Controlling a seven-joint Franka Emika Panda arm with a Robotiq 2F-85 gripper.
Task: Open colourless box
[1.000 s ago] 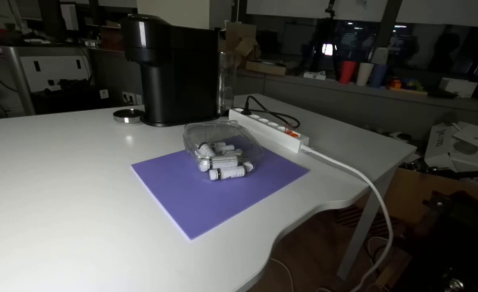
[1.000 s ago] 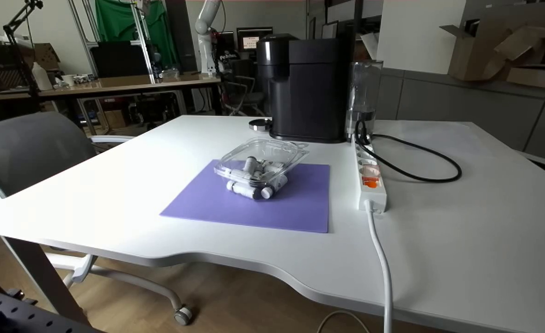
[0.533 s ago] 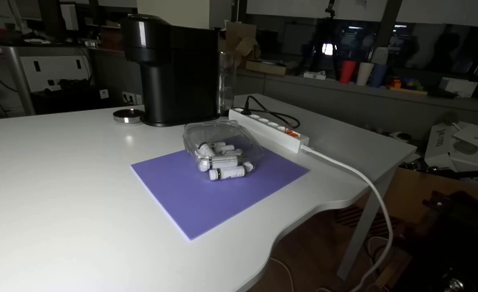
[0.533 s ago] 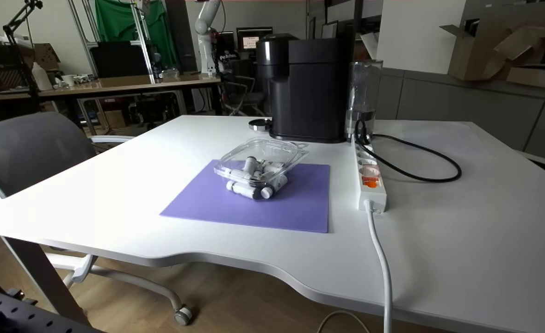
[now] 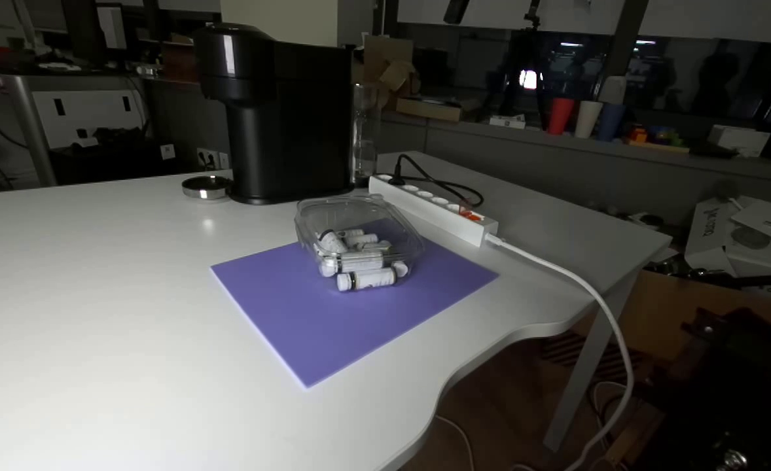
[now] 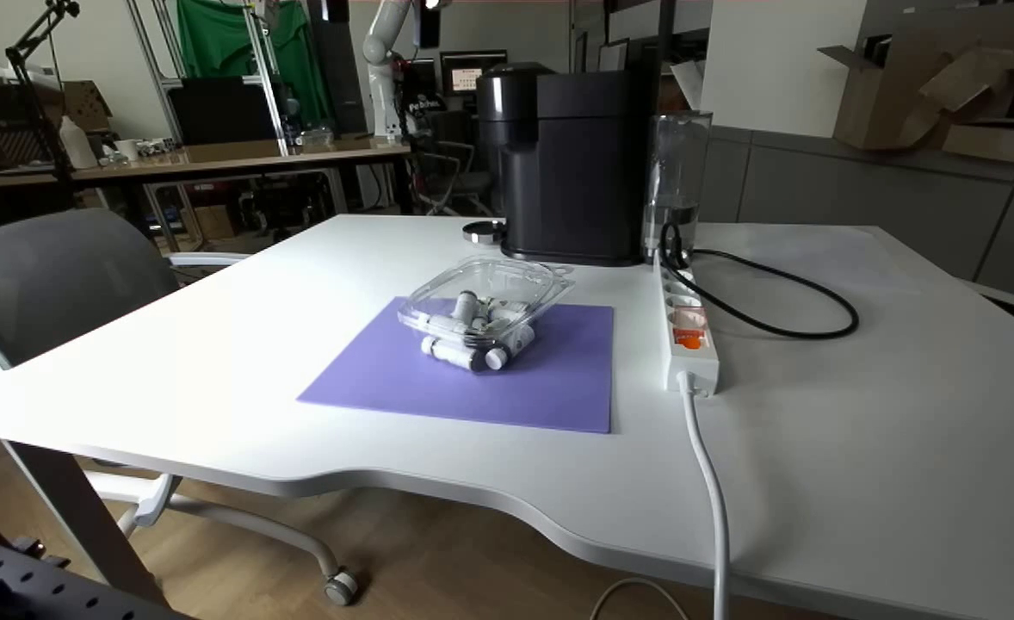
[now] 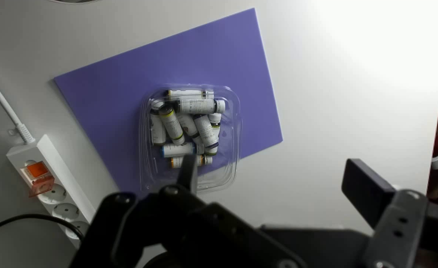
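The colourless box, a shallow clear container with rounded corners, lies on the purple sheet and shows in both exterior views (image 5: 333, 212) (image 6: 516, 274) and in the wrist view (image 7: 229, 149). Several small white-labelled vials (image 7: 200, 106) show through it. A clear lip sticks out at its right end in an exterior view; where lid and body meet is hard to make out. My gripper (image 7: 271, 162) is wide open and empty, high above the table. In the wrist view its left finger overlaps the box's lower edge. Its fingertips show at the top of an exterior view (image 6: 380, 15).
The purple sheet (image 5: 313, 327) lies on the white table (image 5: 130, 314). A tall black machine (image 6: 589, 172) stands behind the box, with a round metal tray (image 6: 483, 231) beside it. A white power strip (image 6: 688, 344) with cables lies beside the sheet.
My gripper's fingertips have come into view at the top edge of both exterior views, hanging downward. The box, vials and sheet have not moved.
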